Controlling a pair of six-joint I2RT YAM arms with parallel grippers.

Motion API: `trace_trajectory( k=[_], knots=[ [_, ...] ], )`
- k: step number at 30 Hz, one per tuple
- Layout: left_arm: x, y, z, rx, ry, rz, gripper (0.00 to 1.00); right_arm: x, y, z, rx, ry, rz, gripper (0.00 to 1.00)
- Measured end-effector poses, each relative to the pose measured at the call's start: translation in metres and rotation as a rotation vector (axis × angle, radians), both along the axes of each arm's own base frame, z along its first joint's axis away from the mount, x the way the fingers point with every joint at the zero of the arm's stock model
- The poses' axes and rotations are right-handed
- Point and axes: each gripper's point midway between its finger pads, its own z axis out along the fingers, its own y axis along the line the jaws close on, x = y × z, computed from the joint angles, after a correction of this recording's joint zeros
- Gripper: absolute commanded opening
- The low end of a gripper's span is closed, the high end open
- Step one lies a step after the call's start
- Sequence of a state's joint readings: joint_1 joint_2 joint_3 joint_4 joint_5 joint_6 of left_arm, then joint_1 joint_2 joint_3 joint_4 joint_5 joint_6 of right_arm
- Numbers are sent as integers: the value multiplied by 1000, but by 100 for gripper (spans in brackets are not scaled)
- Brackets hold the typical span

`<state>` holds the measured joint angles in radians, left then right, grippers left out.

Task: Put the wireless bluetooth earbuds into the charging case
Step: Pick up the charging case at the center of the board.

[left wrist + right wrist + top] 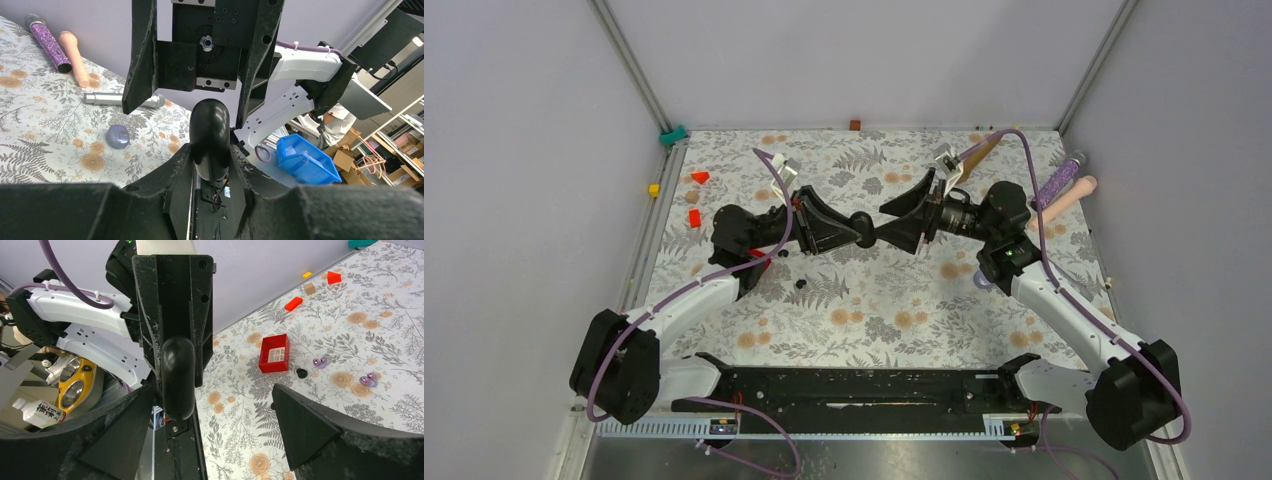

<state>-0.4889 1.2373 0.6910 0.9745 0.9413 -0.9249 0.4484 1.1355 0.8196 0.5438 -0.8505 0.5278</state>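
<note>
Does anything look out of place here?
Yes. Two purple earbuds and two black earbuds lie scattered loose on the table beside the red tray, while the left gripper holds the black case in the air.

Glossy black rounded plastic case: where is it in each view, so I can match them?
Top external: glossy black rounded plastic case at the picture's centre.
Left wrist: case at centre, clamped in the left tool.
Right wrist: case left of centre, beyond the open right tool.
Shared landmark: the floral table cover.
</note>
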Motion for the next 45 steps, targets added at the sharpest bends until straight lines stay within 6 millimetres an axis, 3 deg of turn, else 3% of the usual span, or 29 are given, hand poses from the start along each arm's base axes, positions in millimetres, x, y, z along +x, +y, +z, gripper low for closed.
trace_trajectory(
  k=[26, 35, 39, 45],
  knots=[
    [2, 0, 0, 0, -5, 7, 0, -2, 8, -5, 1, 35, 23, 91],
    [4, 1, -4, 6, 1, 16, 0, -5, 9, -10, -20, 13, 36, 66],
    [7, 2, -6, 7, 11, 31, 0, -9, 9, -8, -23, -7, 58, 63],
    [13, 4, -6, -1, 17, 59, 0, -11, 8, -6, -23, -23, 62, 65]
  ],
)
